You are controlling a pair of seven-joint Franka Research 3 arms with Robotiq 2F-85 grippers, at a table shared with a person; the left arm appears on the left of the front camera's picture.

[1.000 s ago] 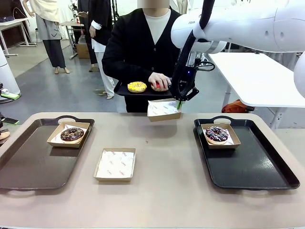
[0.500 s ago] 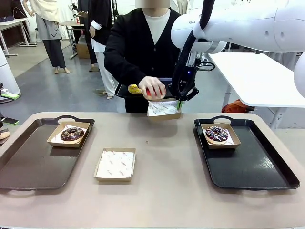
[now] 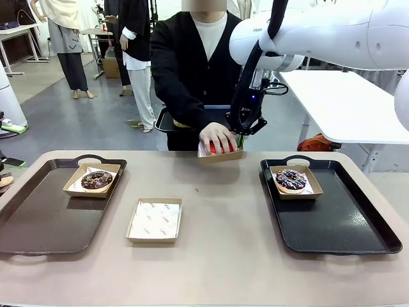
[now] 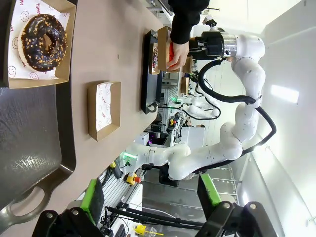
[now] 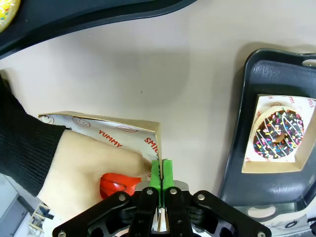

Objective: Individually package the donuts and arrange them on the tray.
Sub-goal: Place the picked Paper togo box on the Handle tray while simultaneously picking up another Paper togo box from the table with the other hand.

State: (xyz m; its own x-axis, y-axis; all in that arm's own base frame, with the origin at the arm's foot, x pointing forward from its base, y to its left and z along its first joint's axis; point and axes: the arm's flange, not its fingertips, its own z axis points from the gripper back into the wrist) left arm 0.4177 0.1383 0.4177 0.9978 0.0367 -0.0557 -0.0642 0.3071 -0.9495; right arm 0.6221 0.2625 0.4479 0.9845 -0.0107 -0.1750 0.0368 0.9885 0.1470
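Right arm: it enters from 2 o'clock in the front view, its forearm hanging steeply down over the far edge of the bench (image 3: pixel 223 211). My right claw (image 3: pixel 241 136) points downward, its green pads pinched together on the right rim of a paper-lined cardboard box (image 3: pixel 220 156), which hangs at 12 o'clock, above the bench.

The person's hand (image 3: pixel 218 135) is palm-down inside that box, fingers wrapped over the glossy red donut (image 5: pixel 117 185). The person's other arm holds a black serving tray (image 5: pixel 98 15) that carries the yellow donut (image 5: pixel 6 7).

Left arm: my left claw (image 4: pixel 150 195) stands wide open, with nothing between its pads, above the near end of the left tray (image 3: pixel 38 224).

Remaining items: the chocolate donut (image 3: pixel 96 180) lies boxed on the left tray at 9 o'clock. The dark sprinkled donut (image 3: pixel 291 179) lies boxed on the right tray (image 3: pixel 339 224) at 3 o'clock. An empty box (image 3: pixel 154 219) sits on the bench toward 7 o'clock from centre.
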